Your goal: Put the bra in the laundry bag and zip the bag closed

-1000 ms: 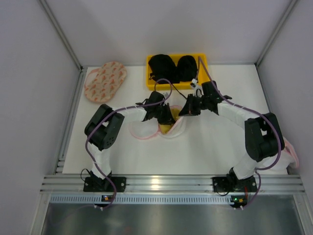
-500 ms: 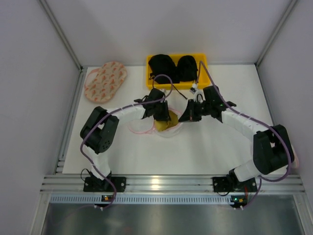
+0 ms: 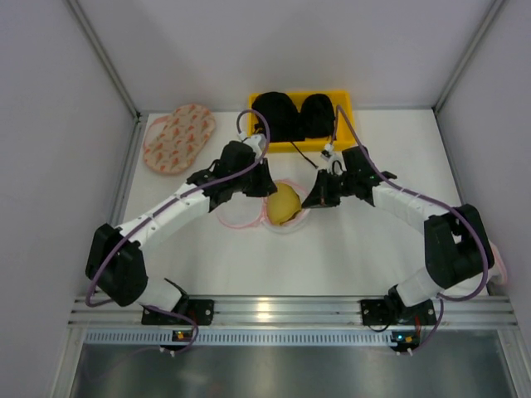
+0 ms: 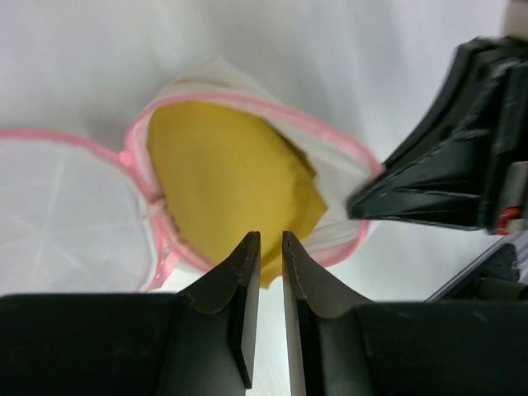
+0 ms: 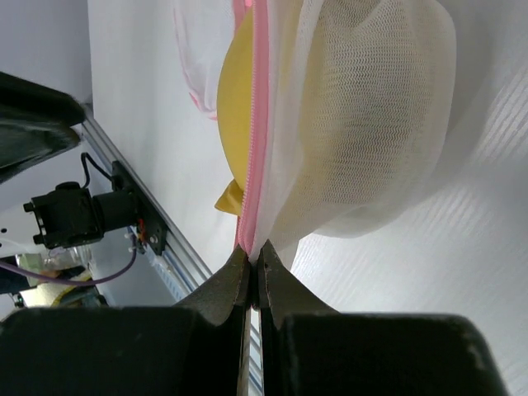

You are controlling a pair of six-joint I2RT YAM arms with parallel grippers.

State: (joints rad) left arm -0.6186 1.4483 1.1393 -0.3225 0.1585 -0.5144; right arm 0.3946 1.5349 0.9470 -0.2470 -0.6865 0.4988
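The mustard-yellow bra (image 3: 282, 201) lies inside the open laundry bag (image 3: 302, 217), a white mesh pouch with a pink zip rim, at mid table. In the left wrist view the bra (image 4: 223, 173) fills the bag's mouth (image 4: 346, 186), and the round lid flap (image 4: 58, 214) lies flat to the left. My left gripper (image 4: 266, 239) is raised well above the table, at the bra's left edge, jaws a narrow gap apart and empty; it also shows in the top view (image 3: 264, 184). My right gripper (image 5: 250, 252) is shut on the bag's pink zip rim (image 5: 261, 124), seen in the top view (image 3: 317, 197). A bra corner (image 5: 228, 198) pokes out.
A yellow bin (image 3: 342, 104) holding black bras (image 3: 286, 112) stands at the back centre. A larger oval pinkish bag (image 3: 178, 137) with orange-red marks lies at the back left. Pinkish fabric (image 3: 496, 259) shows at the right table edge. The right gripper body (image 4: 437, 181) is close to my left fingers.
My left arm has stretched out and its gripper has drawn back to the left off the bra. The bra now sits uncovered in the bag. The right gripper has kept hold of the rim.
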